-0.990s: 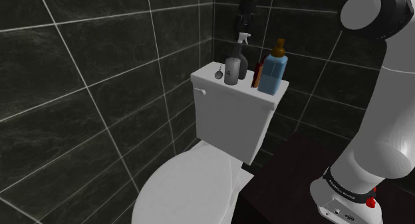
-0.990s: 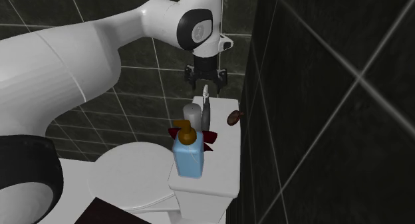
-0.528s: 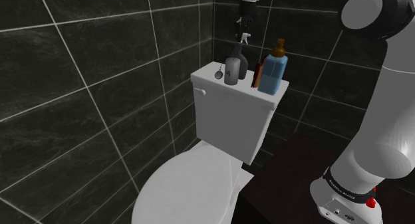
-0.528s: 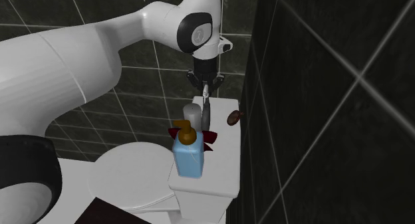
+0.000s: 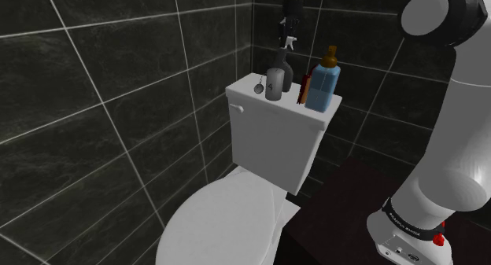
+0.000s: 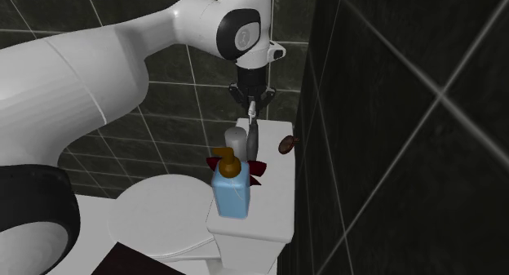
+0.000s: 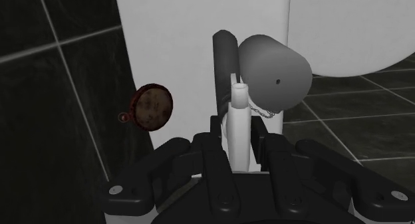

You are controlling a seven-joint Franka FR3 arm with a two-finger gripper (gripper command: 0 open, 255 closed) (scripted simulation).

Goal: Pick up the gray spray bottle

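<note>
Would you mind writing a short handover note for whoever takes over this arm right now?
Gripper: shut on the top of the gray spray bottle.
Bottle: upright, seemingly standing on the toilet tank lid, close beside a gray cylinder. A blue pump bottle and a round brown pendant are also on the lid.
Done: approach and grasp.
Left: the lift. Going straight up is probably safest, given the cylinder next to it.
</note>
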